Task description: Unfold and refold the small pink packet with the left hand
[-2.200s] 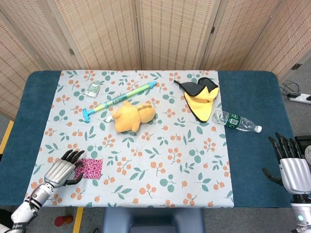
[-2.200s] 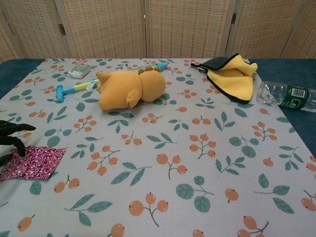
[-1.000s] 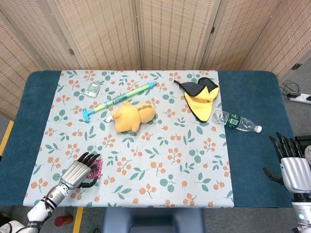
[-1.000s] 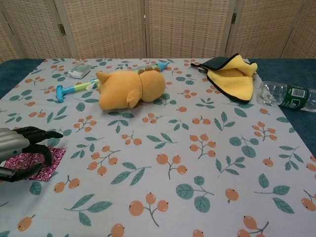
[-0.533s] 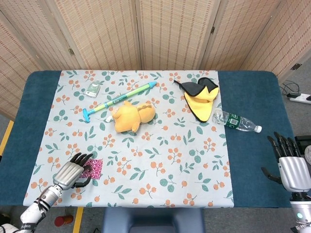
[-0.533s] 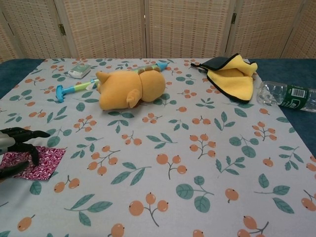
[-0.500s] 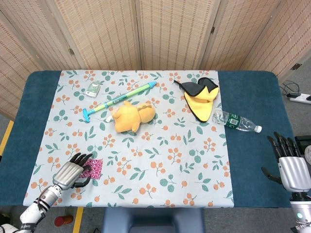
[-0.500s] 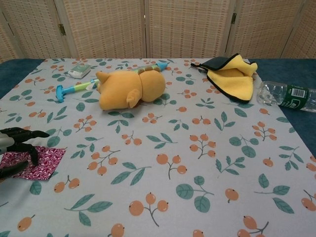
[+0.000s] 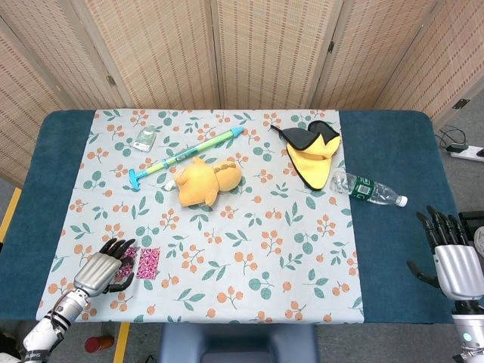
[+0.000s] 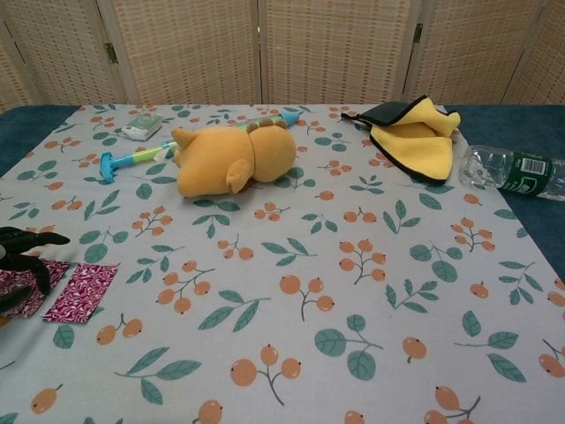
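Counter with floral cloth down the middle. Plush toy mid-cloth, yellow-black cloth toward the far right corner, bottle just beside it. Your left hand sits at the near left corner, fingers spread, fingertips on the pink packet, which lies flat there. Your right hand at the near right edge, fingers spread, holding nothing

Left hand: silver-grey metal back plate, black fingers, set on a silver wrist section with a white forearm below (partly cropped). Right hand: same build, ribbed silver palm shell, black fingers, grey wrist cuff.
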Controlling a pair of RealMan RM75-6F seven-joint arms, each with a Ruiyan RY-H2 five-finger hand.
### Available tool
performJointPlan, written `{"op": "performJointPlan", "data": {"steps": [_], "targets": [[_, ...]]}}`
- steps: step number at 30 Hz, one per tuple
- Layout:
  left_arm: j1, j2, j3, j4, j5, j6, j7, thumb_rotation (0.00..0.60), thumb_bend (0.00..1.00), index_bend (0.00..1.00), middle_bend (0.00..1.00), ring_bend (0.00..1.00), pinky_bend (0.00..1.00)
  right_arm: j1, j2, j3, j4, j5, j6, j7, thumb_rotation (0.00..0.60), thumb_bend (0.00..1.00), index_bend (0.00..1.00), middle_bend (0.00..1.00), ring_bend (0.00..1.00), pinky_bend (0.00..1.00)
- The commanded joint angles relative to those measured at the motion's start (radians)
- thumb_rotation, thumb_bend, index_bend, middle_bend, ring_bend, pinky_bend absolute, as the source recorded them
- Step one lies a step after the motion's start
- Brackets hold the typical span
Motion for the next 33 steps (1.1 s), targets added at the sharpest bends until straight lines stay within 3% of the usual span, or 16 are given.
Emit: {"op": "performJointPlan", "data": {"steps": [1,33], "targets": [[0.003,0.001,-0.002,-0.002,0.006,0.011,-0.003,0.109,0.53,0.36,0.0,0.0,0.0,-0.002,0.0,-0.001,0.001,-0.001,0.004,0.002,0.6,0.25,0.0,0.0,0.0,0.0],[0.039,0.009,-0.017,0.07,-0.049,0.001,-0.079,0.115,0.53,0.35,0.0,0.0,0.0,-0.002,0.0,-0.003,-0.007,-0.006,0.003,-0.007,0.6,0.25,0.0,0.0,0.0,0.0]]}}
